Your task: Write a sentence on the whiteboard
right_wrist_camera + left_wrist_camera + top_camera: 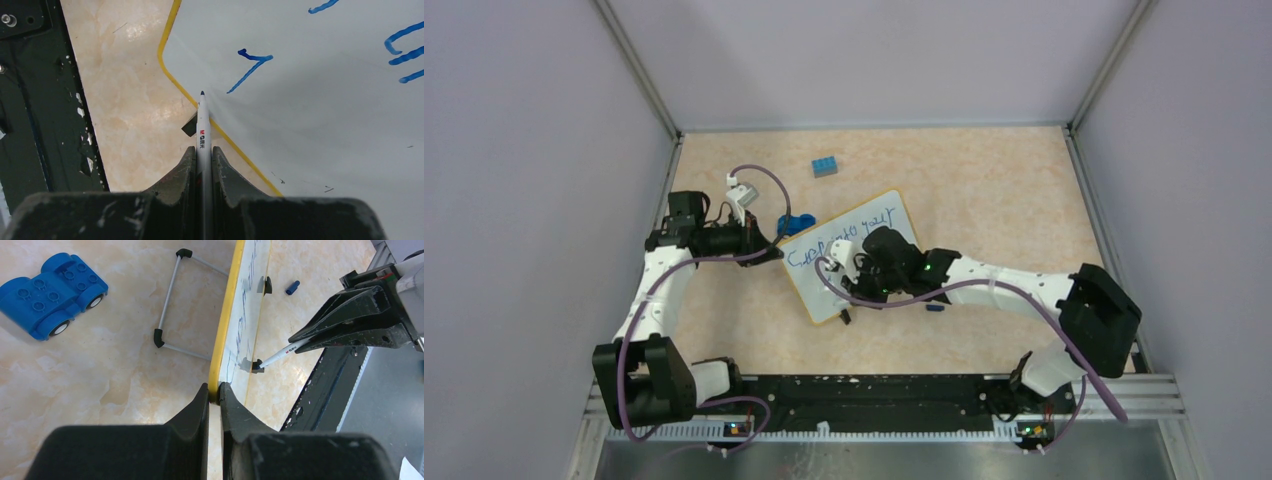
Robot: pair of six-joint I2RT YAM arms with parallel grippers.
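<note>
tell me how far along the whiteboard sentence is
Done: one blue line of the sentence crosses the whiteboard, plus one stroke near a corner. In hand: the left gripper pinches the yellow rim; the right gripper is shut on the marker, tip at the board's edge. Left: probably the rest of a second line.

Table (pixel 984 190) with whiteboard (pixel 864 225), blue car (pixel 797 224), brick (pixel 825 166)

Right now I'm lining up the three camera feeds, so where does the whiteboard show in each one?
Top external: the whiteboard lies mid-table, slanted.
Left wrist: the whiteboard is seen nearly edge-on, running up the centre, with the left gripper pinching its yellow rim.
Right wrist: the whiteboard fills the right and upper part.
Shared landmark: the black clip foot on its edge, beside the pen tip in both wrist views.
</note>
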